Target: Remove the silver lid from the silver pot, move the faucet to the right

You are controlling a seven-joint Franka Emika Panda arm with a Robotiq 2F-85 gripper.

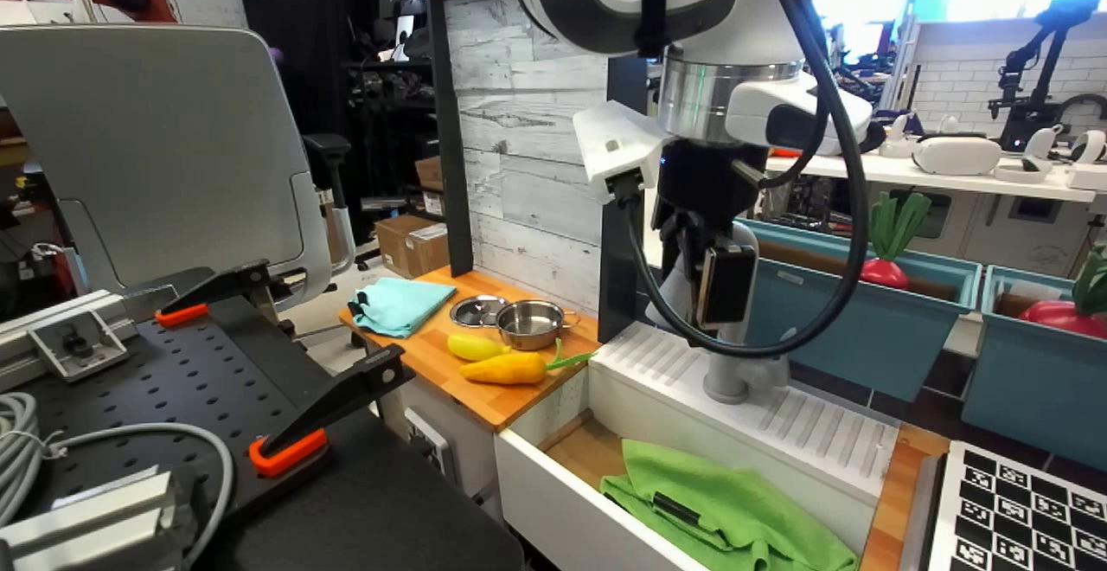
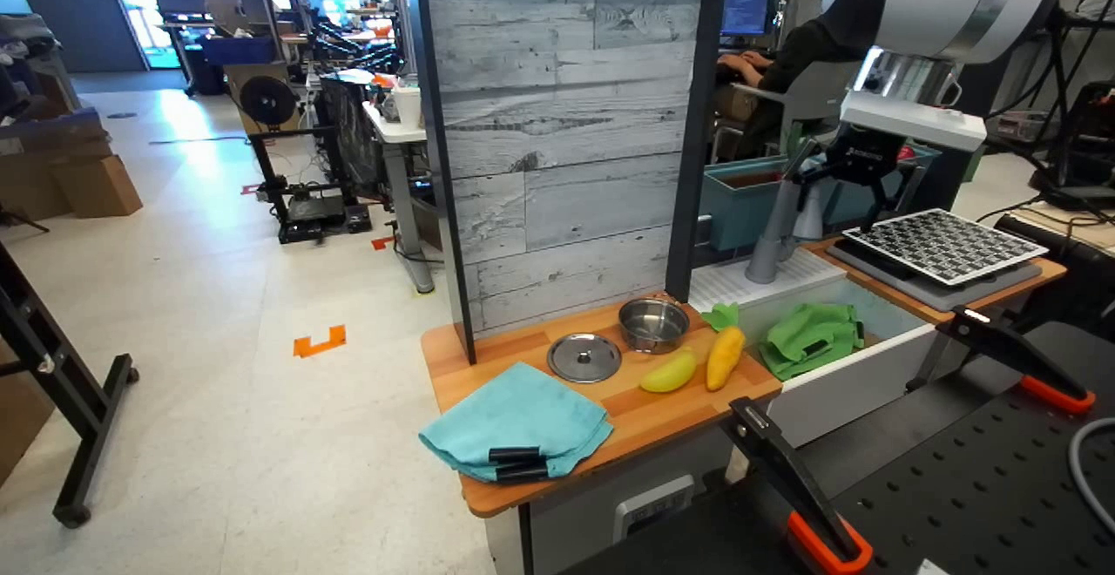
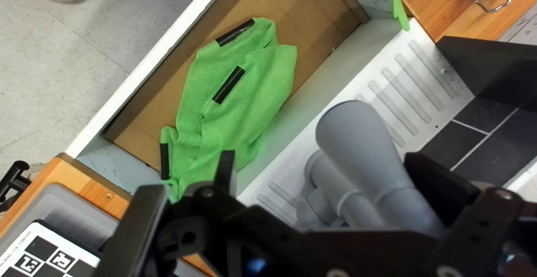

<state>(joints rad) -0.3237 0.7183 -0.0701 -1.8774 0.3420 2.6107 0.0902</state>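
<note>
Teal cloth (image 2: 523,422): folded flat at the left end of the wooden counter (image 2: 653,418), black strips along its near edge.
Silver lid (image 2: 584,357): off the pot, flat on the counter, knob up, between the teal cloth and the pot.
Silver pot (image 2: 653,325): upright and uncovered, just right of the lid, in front of the whitewashed panel (image 2: 562,122).
Yellow fruit (image 2: 669,372): curved, on the counter in front of the pot.
Orange-yellow vegetable (image 2: 725,357): just right of the fruit, near the sink end of the counter, with a green top.
Faucet (image 2: 766,248): tall and grey, its base upright on the ribbed white ledge (image 3: 413,79), right of the counter in both exterior views.
Green cloth (image 3: 251,109): crumpled on the brown floor of the white-walled sink (image 3: 147,67), black strips on it.
Gripper (image 3: 310,174): up at the faucet, fingers spread well apart; in the wrist view the faucet's grey limbs show between them, though whether either finger touches it I cannot tell.
Robot arm (image 2: 945,9): white and grey, reaching down from above, gripper end lowest.
Patterned board (image 2: 945,246): black and white, on a grey base right of the sink.
</note>
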